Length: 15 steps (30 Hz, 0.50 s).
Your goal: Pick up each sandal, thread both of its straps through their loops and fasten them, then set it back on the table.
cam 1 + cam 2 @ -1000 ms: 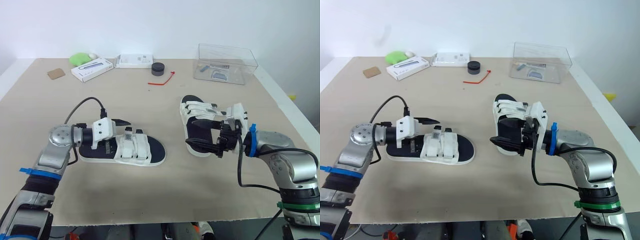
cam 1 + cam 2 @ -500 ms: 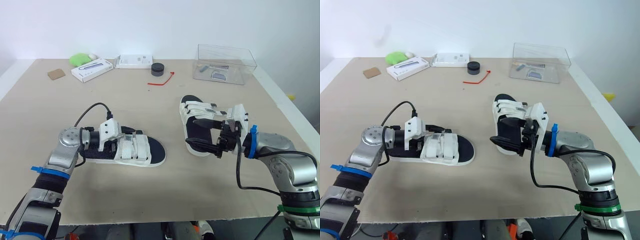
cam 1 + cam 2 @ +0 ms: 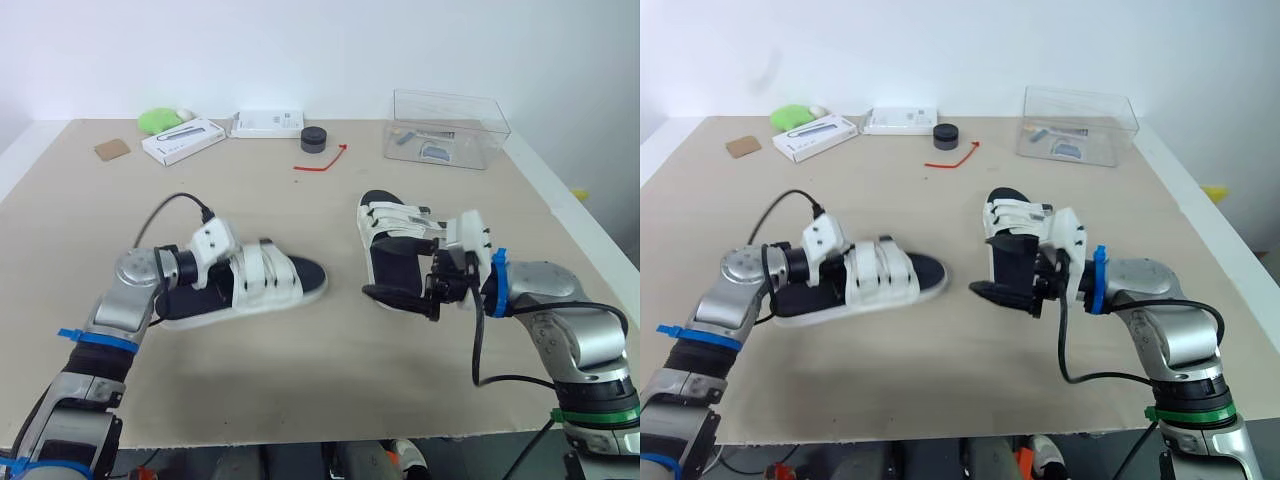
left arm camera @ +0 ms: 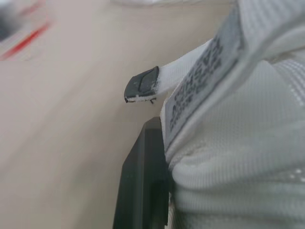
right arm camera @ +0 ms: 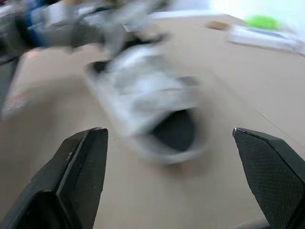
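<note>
The left sandal (image 3: pixel 268 282), white straps over a dark footbed, is turned with its toe end angled toward the back of the table. My left gripper (image 3: pixel 218 262) is shut on the strap part at its heel side; in the left wrist view a black finger (image 4: pixel 143 181) presses against the white mesh strap (image 4: pixel 238 157), and a strap tip (image 4: pixel 143 85) sticks out free. The right sandal (image 3: pixel 392 232) lies flat on the table. My right gripper (image 3: pixel 400 272) stands open at its near end, its fingers (image 5: pixel 71 186) wide apart and holding nothing.
At the back stand a clear plastic box (image 3: pixel 448 128), two white boxes (image 3: pixel 184 139) (image 3: pixel 267 122), a small black cap (image 3: pixel 314 138), a red tie (image 3: pixel 322 160), a green object (image 3: pixel 158 119) and a brown card (image 3: pixel 112 148).
My left gripper moved onto the left sandal, closed on its strap and turned the sandal's toe end toward the back. My right gripper stayed open and shifted slightly left.
</note>
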Motion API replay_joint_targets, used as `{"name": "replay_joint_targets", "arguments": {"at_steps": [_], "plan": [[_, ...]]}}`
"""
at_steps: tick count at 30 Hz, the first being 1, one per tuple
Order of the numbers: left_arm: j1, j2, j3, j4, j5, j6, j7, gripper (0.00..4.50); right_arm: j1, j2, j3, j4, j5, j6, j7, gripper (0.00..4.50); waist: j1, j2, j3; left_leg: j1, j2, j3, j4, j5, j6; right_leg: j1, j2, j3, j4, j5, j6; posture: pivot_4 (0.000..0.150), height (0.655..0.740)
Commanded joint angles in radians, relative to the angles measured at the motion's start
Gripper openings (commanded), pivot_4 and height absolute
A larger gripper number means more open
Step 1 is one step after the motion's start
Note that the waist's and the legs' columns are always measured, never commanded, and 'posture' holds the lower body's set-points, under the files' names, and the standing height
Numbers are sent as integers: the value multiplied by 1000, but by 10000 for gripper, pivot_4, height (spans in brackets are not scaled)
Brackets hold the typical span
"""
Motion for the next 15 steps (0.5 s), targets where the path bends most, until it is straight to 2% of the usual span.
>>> {"name": "replay_joint_targets", "arguments": {"at_steps": [1,4,6,11,15], "plan": [[-93,-3,112,20,66,183,284,687,-32,-2,18,-58,8,-55,46,45000,0,-1,0,0,1,-1,1,0,0,0,1,-1,0,0,0,1500,7400],[-151,-29,188,58,71,316,456,687,-65,15,32,-50,13,-51,42,45000,0,-1,0,-1,2,-2,2,1,-1,0,2,-2,1,1,-2,1500,7400],[-178,-42,228,83,61,371,529,687,-95,29,36,-31,19,-36,35,45000,0,-1,0,-1,2,-2,2,1,-2,0,1,-2,1,5,-8,1500,7400],[-226,-47,305,222,60,381,680,687,-146,51,27,55,41,35,22,45000,1,-1,0,-2,0,-1,2,1,-2,0,-2,-2,1,5,-8,1500,7400],[-249,-28,328,315,60,335,733,687,-170,62,25,98,49,67,16,45000,4,-2,0,-3,-1,-3,2,0,-3,0,-7,-6,1,6,-8,1500,7400]]}}
